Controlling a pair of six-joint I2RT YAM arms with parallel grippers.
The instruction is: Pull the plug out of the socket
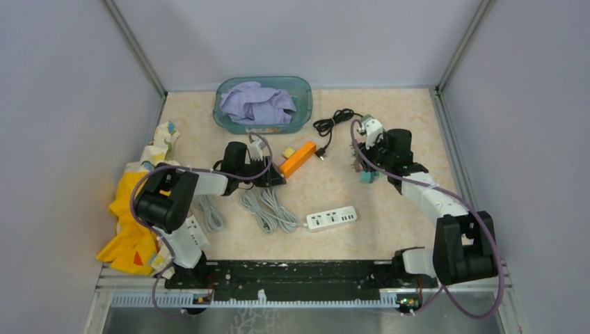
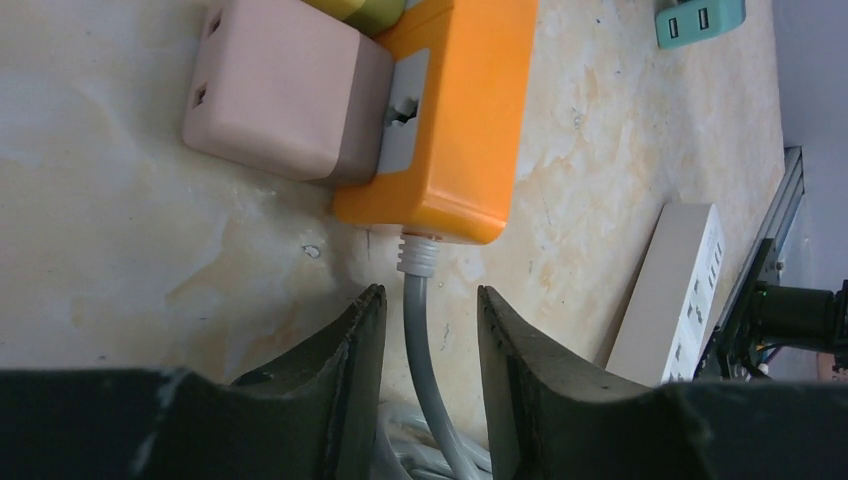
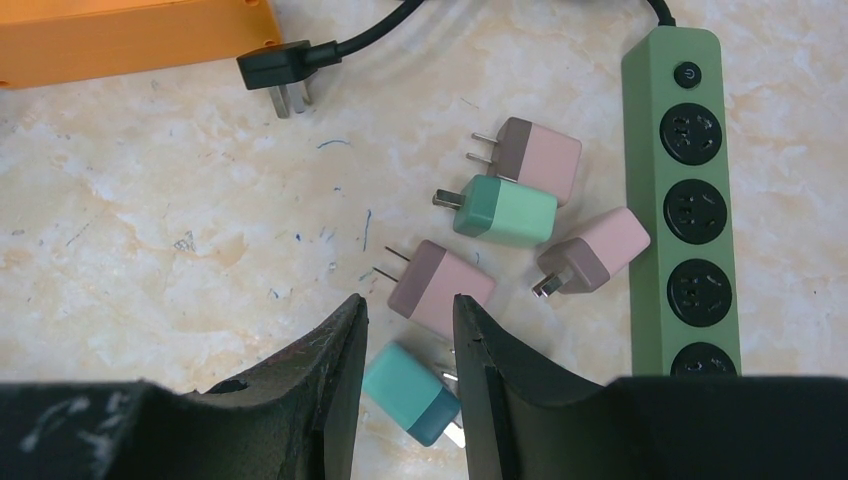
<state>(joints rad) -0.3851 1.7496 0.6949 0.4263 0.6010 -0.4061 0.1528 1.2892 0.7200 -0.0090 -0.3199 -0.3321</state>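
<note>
An orange socket strip (image 2: 455, 120) lies on the table, also seen in the top view (image 1: 298, 158). A pink plug (image 2: 285, 90) sits pushed into its side, with a yellow-green plug (image 2: 365, 12) beyond it. My left gripper (image 2: 428, 300) is open, its jaws on either side of the strip's grey cable (image 2: 425, 345) just behind the strip's end. My right gripper (image 3: 408, 310) is open over a pile of loose plugs. A teal plug (image 3: 410, 395) lies blurred below and between its fingers.
Loose pink plugs (image 3: 440, 285) and a mint plug (image 3: 505, 210) lie beside a green power strip (image 3: 685, 200). A black plug (image 3: 275, 75) and its cord lie near the orange strip. A white power strip (image 1: 332, 218), grey cable coils (image 1: 268, 209), a bin of cloth (image 1: 263, 104) and a yellow cloth (image 1: 132, 223) are also there.
</note>
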